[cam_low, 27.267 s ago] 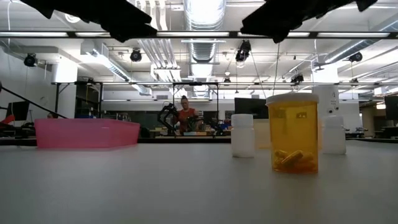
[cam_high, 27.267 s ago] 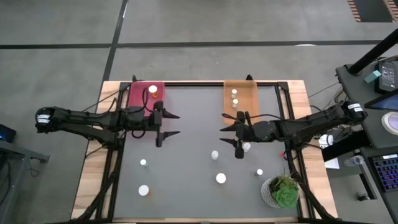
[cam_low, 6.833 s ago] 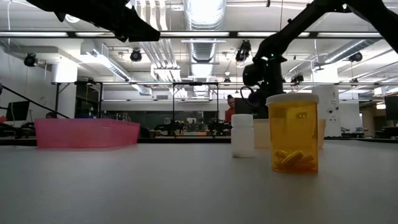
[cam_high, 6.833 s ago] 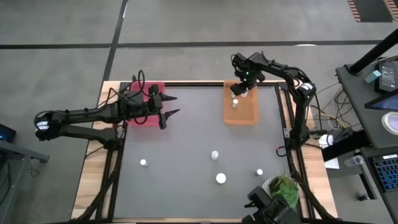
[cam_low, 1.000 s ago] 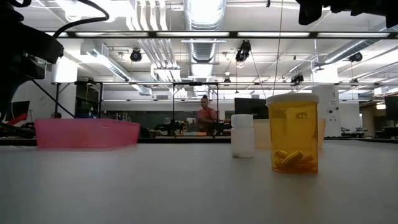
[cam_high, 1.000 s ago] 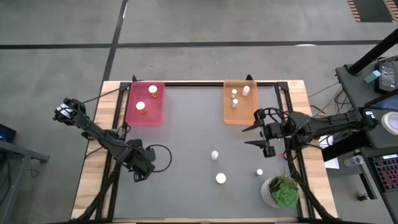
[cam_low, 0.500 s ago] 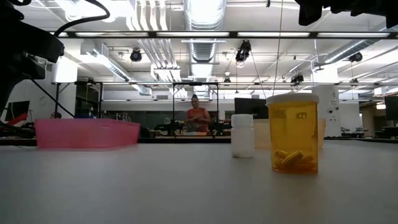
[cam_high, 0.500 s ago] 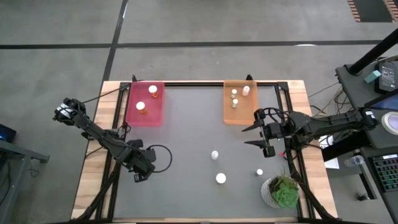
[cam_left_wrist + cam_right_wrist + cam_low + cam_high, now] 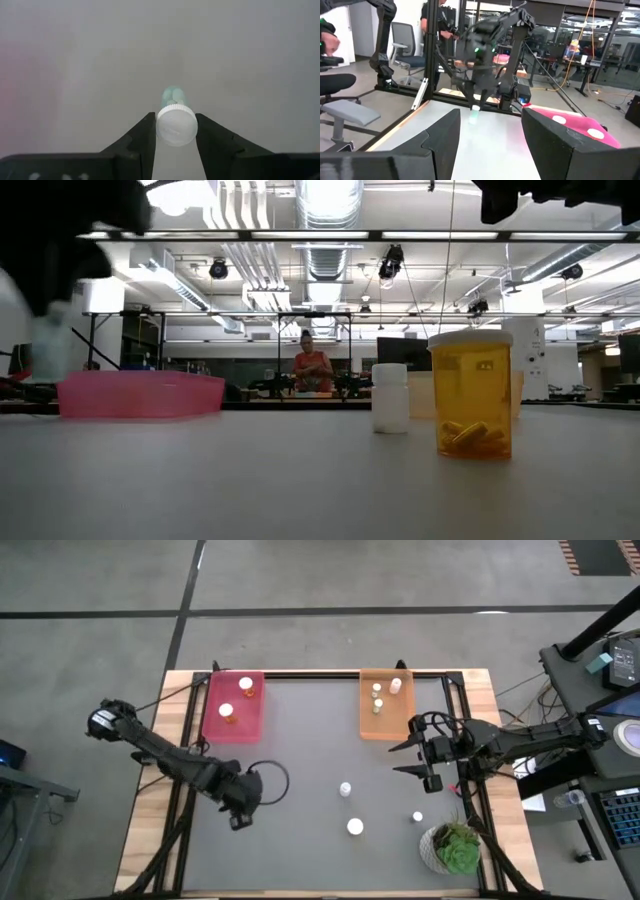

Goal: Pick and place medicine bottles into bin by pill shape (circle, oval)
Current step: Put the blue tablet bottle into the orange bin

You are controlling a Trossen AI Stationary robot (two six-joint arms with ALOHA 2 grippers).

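Observation:
A small bottle with a white round cap (image 9: 176, 126) and a pale green body hangs in my left gripper (image 9: 243, 810), which is shut on it above the table's near left part. It shows blurred in the low view (image 9: 45, 340). Three more medicine bottles (image 9: 345, 788), (image 9: 355, 827), (image 9: 417, 817) stand on their bases on the grey table. The pink bin (image 9: 234, 705) and the orange bin (image 9: 386, 703) at the far edge each hold bottles. My right gripper (image 9: 412, 756) hovers open just near of the orange bin, with nothing between its fingers (image 9: 445, 135). My left gripper pinches the bottle at the sides of its white cap (image 9: 161, 127) between its two fingers (image 9: 145, 135). The fingers come from above, pointing steeply down. The bottle hangs upright below them, clear of the table.
A green plant in a white pot (image 9: 457, 848) stands at the near right corner. In the low view an amber bottle (image 9: 471, 393) and a white bottle (image 9: 389, 397) stand close to the camera. A person (image 9: 312, 368) is in the room beyond.
My left gripper has just now risen and gone a little toward the table's right edge, taking the bottle up off the table. My right gripper has kept almost still in the last second.

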